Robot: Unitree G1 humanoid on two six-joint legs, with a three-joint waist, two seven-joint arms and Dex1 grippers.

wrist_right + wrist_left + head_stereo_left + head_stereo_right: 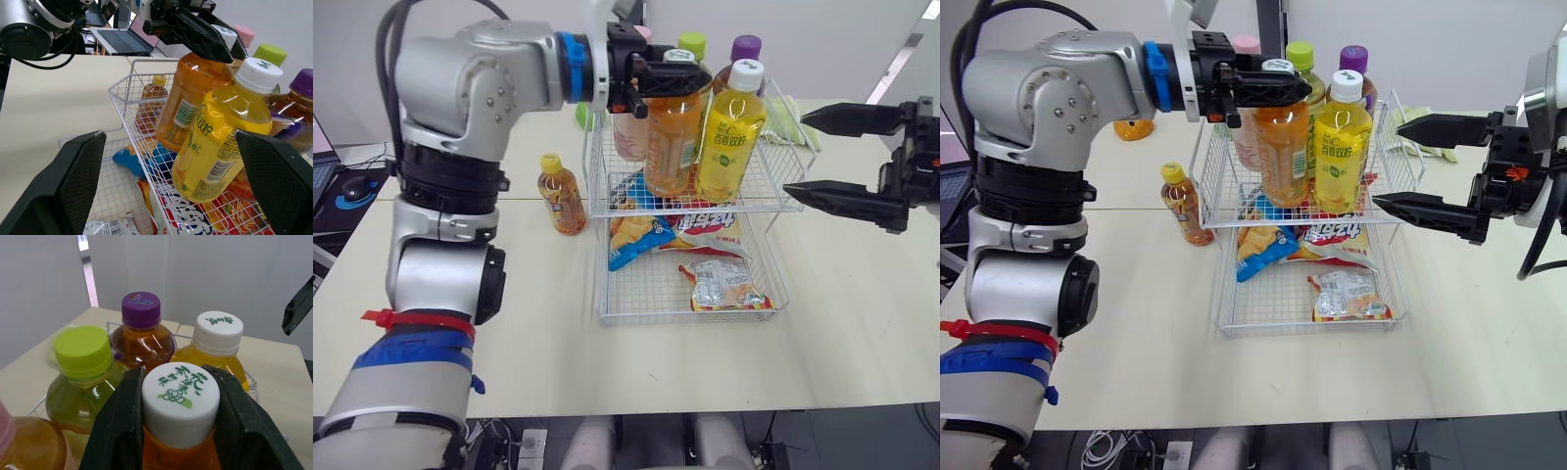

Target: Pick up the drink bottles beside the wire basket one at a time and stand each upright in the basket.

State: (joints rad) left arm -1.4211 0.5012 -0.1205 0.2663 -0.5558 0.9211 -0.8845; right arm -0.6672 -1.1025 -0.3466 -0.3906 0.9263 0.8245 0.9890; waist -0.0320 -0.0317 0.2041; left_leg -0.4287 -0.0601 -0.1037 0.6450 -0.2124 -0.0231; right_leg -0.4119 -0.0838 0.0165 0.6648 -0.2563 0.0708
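Note:
A two-tier white wire basket (600, 166) stands mid-table. My left gripper (683, 76) is shut on the white-capped neck of an orange drink bottle (671, 137), whose base is down at the upper shelf, slightly tilted. Beside it in that shelf stand a yellow bottle (730, 137), a purple-capped one (141, 313), a green-capped one (83, 352) and a pink-capped one (1247, 45). A small yellow-capped orange bottle (563, 198) stands on the table left of the basket. My right gripper (795, 154) hovers open just right of the basket, empty.
Snack bags (724, 284) lie in the basket's lower tier and under the bottles. A laptop (321, 162) sits at the far left edge. An orange object (1134, 128) lies on the table behind my left arm. Open tabletop lies in front of the basket.

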